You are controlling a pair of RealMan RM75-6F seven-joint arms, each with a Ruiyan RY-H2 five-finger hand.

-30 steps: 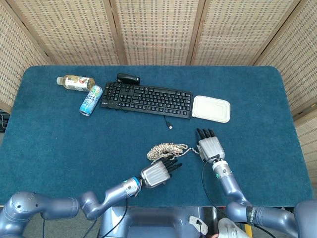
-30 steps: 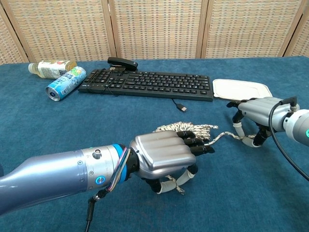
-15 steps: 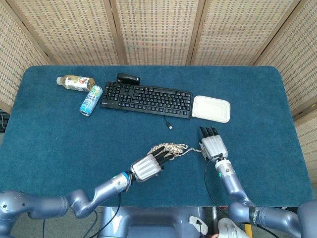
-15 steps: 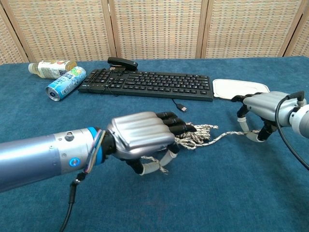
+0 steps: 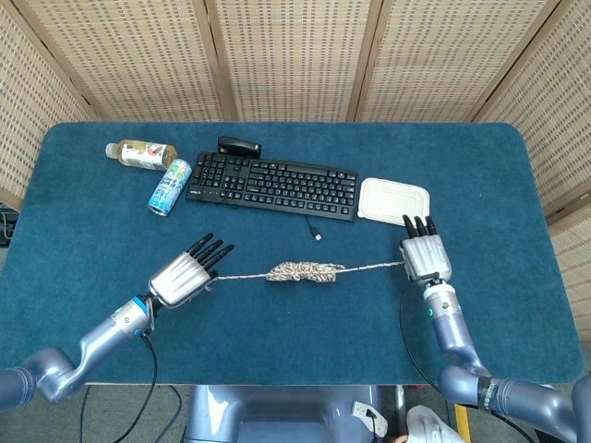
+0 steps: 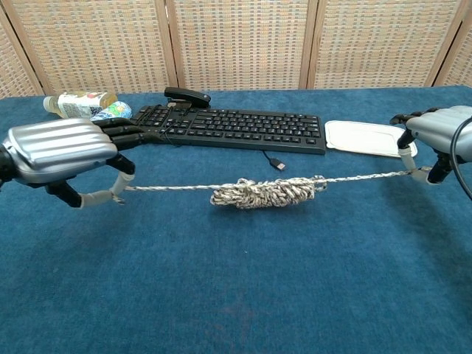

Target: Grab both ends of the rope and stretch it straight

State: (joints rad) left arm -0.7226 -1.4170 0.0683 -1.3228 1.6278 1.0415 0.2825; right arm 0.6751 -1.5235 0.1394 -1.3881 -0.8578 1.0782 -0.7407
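A speckled beige rope [image 5: 305, 271] [image 6: 265, 192] runs nearly straight across the blue table, with a tangled bunch at its middle. My left hand [image 5: 185, 275] [image 6: 63, 151] pinches the rope's left end at the left of the table, its other fingers stretched out. At the right, my right hand [image 5: 424, 256] [image 6: 440, 133] holds the other end, near the white lid. The line between the two hands looks taut and hangs just above the cloth.
A black keyboard [image 5: 273, 185] lies behind the rope, its cable end [image 5: 317, 235] near the bunch. A white lid [image 5: 394, 202] sits at back right. A can [image 5: 170, 186], a bottle [image 5: 140, 153] and a black stapler [image 5: 239, 146] lie at back left.
Both hands have moved apart, the left far to the left and the right further right. The rope has been drawn out from a heap into a line with a bunch left at the middle.
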